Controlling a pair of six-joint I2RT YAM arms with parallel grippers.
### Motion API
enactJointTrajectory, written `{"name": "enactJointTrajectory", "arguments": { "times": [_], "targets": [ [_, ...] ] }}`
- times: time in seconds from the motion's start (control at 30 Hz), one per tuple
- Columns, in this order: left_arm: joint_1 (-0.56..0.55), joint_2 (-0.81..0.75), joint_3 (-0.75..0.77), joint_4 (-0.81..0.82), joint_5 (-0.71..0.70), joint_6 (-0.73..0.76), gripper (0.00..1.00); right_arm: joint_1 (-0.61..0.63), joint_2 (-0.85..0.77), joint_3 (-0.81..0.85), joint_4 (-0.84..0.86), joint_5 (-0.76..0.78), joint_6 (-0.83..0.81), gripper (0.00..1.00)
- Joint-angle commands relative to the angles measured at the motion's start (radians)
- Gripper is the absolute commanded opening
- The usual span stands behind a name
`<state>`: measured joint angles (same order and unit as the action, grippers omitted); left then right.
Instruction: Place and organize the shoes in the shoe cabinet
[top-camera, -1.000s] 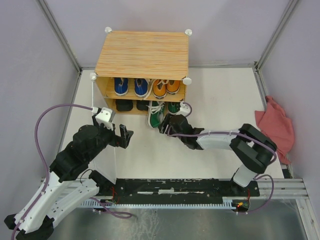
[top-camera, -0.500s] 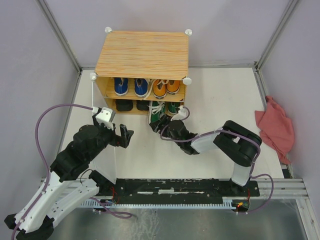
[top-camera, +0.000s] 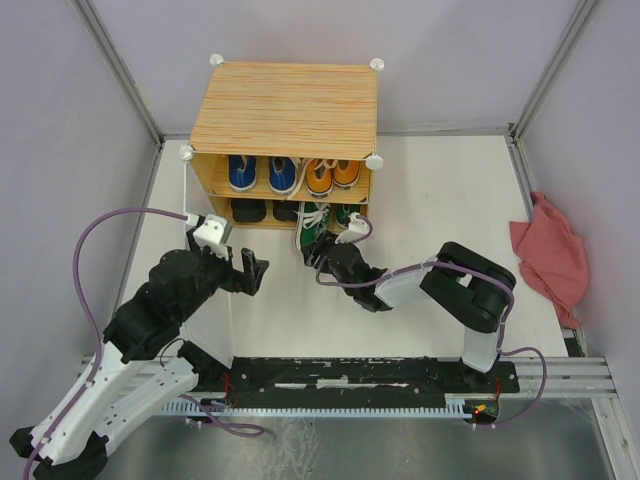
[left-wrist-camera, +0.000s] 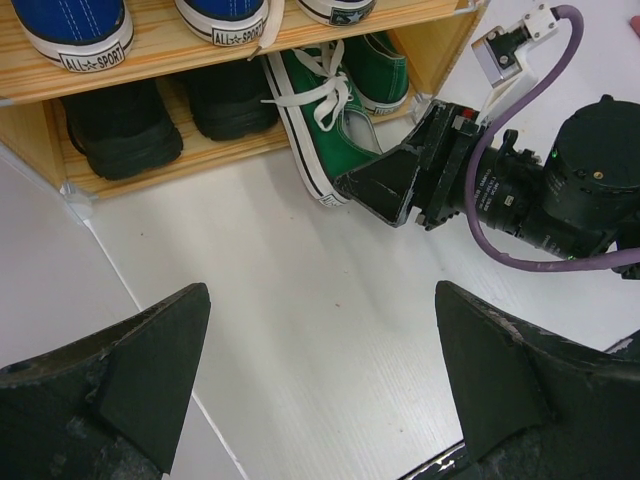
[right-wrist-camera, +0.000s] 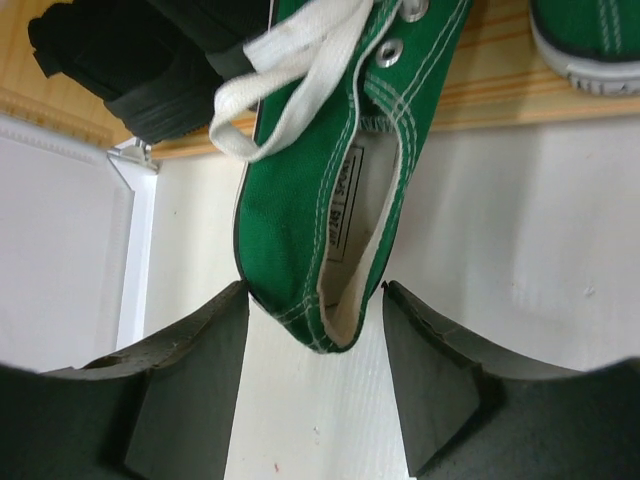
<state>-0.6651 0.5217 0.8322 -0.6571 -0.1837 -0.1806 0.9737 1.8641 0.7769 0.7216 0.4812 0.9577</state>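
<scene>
Green canvas sneaker, white laces: likely light, soft-sided, firmest at heel. Toe on lower shelf of wood-grain shoe cabinet, heel out on white table. Right pincer apart astride heel, contact unclear; left pincer apart, empty.

Matt weave, white stitching and flat cloth laces mark the green canvas sneaker at frame centre; rough matt black plastic fingers below. Overhead, upper centre, the shoe cabinet shows light wood grain; soft red cloth at right; smooth white table.
</scene>
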Motion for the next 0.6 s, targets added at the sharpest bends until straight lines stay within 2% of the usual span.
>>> {"name": "enactJointTrajectory", "arguments": {
  "times": [0.0, 0.17, 0.3, 0.47, 0.57],
  "targets": [
    [0.004, 0.003, -0.016, 0.035, -0.002, 0.041, 0.99, 0.0, -0.048, 0.0, 0.028, 0.086, -0.065, 0.64],
    [0.004, -0.002, -0.015, 0.034, -0.002, 0.043, 0.99, -0.001, -0.047, -0.006, 0.092, 0.072, -0.049, 0.66],
    [0.004, -0.006, -0.017, 0.033, -0.004, 0.042, 0.99, -0.001, -0.025, 0.049, -0.011, 0.101, -0.024, 0.65],
    [0.004, -0.007, -0.016, 0.033, -0.002, 0.044, 0.99, -0.003, 0.021, 0.082, -0.001, 0.106, -0.04, 0.47],
    [0.004, -0.009, -0.018, 0.033, -0.003, 0.043, 0.99, -0.004, 0.022, 0.082, 0.031, 0.12, -0.109, 0.28]
  ]
}}
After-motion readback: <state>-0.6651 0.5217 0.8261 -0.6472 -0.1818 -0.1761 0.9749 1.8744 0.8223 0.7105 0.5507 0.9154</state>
